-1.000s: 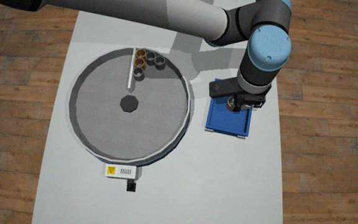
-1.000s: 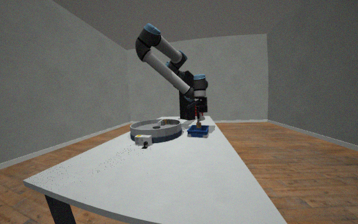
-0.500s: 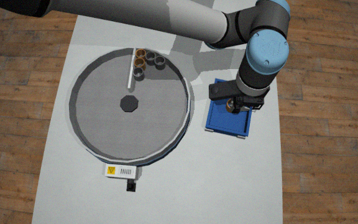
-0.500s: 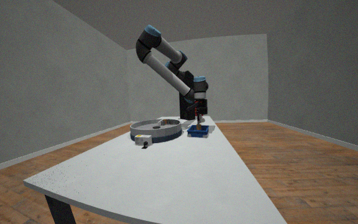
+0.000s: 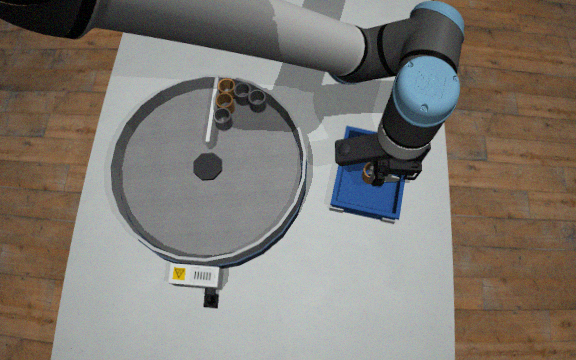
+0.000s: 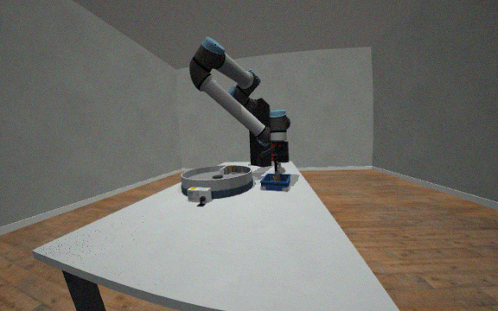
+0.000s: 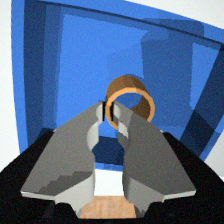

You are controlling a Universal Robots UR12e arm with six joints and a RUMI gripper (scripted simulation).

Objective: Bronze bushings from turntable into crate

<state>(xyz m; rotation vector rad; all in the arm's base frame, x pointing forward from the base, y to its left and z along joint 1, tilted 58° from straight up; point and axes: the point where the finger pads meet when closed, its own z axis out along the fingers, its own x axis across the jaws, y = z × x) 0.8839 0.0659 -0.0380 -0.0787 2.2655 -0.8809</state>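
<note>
My gripper (image 5: 374, 178) (image 6: 277, 173) (image 7: 107, 102) is shut on the wall of a bronze bushing (image 5: 365, 175) (image 6: 278, 177) (image 7: 125, 83), with one fingertip inside the ring and one outside. The bushing is upright, within the outline of the blue crate (image 5: 363, 202) (image 6: 275, 187) (image 7: 18, 85); its exact height over the crate floor is hard to tell. On the turntable (image 5: 208, 215) (image 6: 214, 187), two bronze bushings (image 5: 226, 86) (image 5: 224, 102) stand by the white bar. Three steel bushings (image 5: 242, 90) (image 5: 257, 98) (image 5: 223, 117) stand close beside them.
The white bar (image 5: 211, 112) reaches inward from the turntable's raised wall. A dark hub (image 5: 207, 166) sits at the turntable's centre. A white box (image 5: 194, 275) with a yellow label and a small black part (image 5: 211, 298) are at its front. The crate's walls surround the fingers' area.
</note>
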